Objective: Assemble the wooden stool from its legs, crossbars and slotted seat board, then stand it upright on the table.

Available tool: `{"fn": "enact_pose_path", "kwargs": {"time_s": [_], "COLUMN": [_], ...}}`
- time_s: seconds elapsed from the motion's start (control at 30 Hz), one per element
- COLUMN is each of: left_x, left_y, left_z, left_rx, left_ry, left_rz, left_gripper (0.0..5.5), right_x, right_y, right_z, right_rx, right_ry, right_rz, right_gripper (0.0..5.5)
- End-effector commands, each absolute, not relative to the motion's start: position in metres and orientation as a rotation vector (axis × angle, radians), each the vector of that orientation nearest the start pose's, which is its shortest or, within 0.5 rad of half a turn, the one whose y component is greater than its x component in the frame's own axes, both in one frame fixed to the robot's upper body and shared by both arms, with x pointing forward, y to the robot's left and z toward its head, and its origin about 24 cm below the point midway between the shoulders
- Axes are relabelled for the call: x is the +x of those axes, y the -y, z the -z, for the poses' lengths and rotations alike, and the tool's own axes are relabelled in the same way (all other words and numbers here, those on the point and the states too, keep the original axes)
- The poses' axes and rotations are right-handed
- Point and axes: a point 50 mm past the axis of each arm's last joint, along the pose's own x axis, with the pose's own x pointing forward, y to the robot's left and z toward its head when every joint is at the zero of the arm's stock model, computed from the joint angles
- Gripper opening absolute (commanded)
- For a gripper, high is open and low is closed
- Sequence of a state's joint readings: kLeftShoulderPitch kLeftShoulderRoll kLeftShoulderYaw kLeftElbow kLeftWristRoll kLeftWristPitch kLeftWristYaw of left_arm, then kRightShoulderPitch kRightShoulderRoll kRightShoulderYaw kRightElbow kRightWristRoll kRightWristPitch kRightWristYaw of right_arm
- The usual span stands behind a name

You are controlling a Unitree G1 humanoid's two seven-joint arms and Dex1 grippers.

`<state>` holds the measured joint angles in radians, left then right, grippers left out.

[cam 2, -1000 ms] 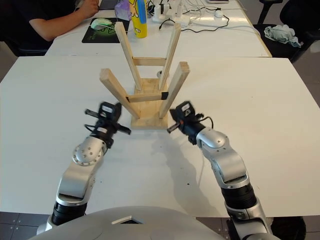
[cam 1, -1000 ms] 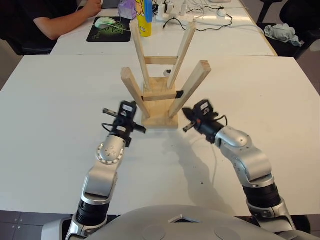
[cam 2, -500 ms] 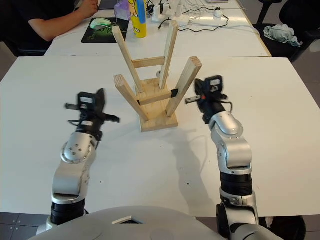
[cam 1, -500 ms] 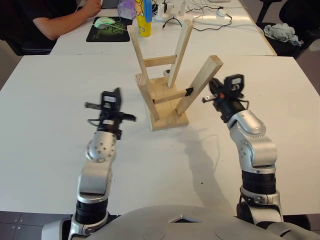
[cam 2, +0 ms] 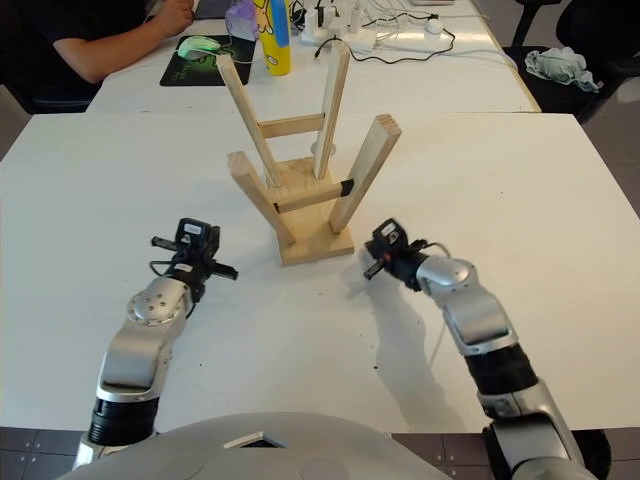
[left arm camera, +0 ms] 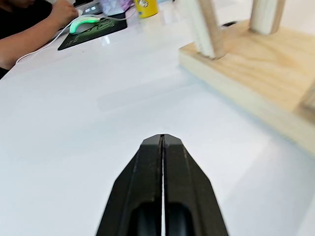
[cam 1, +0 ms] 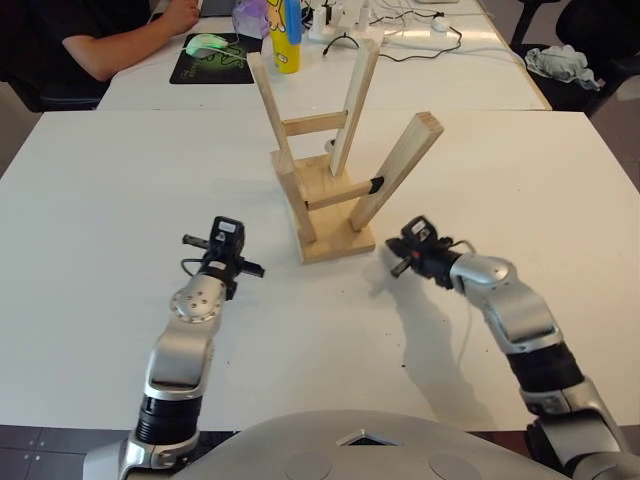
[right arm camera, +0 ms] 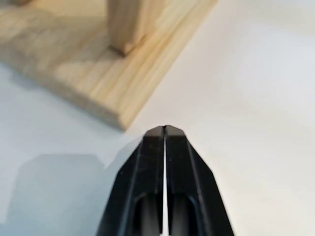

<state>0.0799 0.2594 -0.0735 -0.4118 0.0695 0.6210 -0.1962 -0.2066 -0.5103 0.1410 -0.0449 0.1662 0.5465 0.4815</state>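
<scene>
The wooden stool (cam 1: 335, 180) stands upside down at the middle of the white table (cam 1: 120, 190). Its seat board (cam 1: 340, 238) lies flat and its legs (cam 1: 398, 170) point up, joined by crossbars (cam 1: 318, 124). My left gripper (cam 1: 226, 236) is shut and holds nothing, low over the table to the left of the seat board; the left wrist view shows its fingers (left arm camera: 162, 162) pressed together, the board (left arm camera: 256, 73) ahead of them. My right gripper (cam 1: 402, 252) is shut and holds nothing, just off the board's near right corner (right arm camera: 118, 115).
A second table behind carries a yellow bottle (cam 1: 288, 35), a mouse on a black pad (cam 1: 205, 55), cables and a power strip (cam 1: 400, 25). A person's arm (cam 1: 120, 40) rests there. A cloth (cam 1: 565, 62) lies at the far right. Bare tabletop surrounds the stool.
The stool turned slightly and is no longer touched. My right gripper came down from beside the right leg to the table by the seat's corner. My left gripper dropped lower and nearer.
</scene>
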Motion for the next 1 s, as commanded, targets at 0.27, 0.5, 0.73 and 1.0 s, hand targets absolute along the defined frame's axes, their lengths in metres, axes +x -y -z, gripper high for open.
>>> {"fn": "enact_pose_path", "kwargs": {"time_s": [0.27,0.5,0.73,1.0], "left_x": [0.218,0.202,0.224,0.239], "left_y": [-0.174,-0.161,-0.124,-0.127], "left_z": [-0.081,-0.074,-0.058,-0.043], "left_rx": [0.269,0.3,0.368,0.473], "left_ry": [-0.354,-0.491,-0.433,-0.452], "left_rz": [0.814,1.148,1.077,0.916], "left_gripper": [0.0,0.0,0.0,0.0], "right_x": [0.327,0.353,0.351,0.331], "right_y": [0.191,0.162,0.149,0.132], "right_z": [-0.09,-0.101,-0.097,-0.093], "right_rx": [-0.131,-0.012,-0.01,-0.023], "right_ry": [-0.178,-0.078,-0.082,-0.084], "right_rz": [-0.484,-0.616,-0.894,-1.123], "right_gripper": [0.04,0.04,0.04,0.04]}}
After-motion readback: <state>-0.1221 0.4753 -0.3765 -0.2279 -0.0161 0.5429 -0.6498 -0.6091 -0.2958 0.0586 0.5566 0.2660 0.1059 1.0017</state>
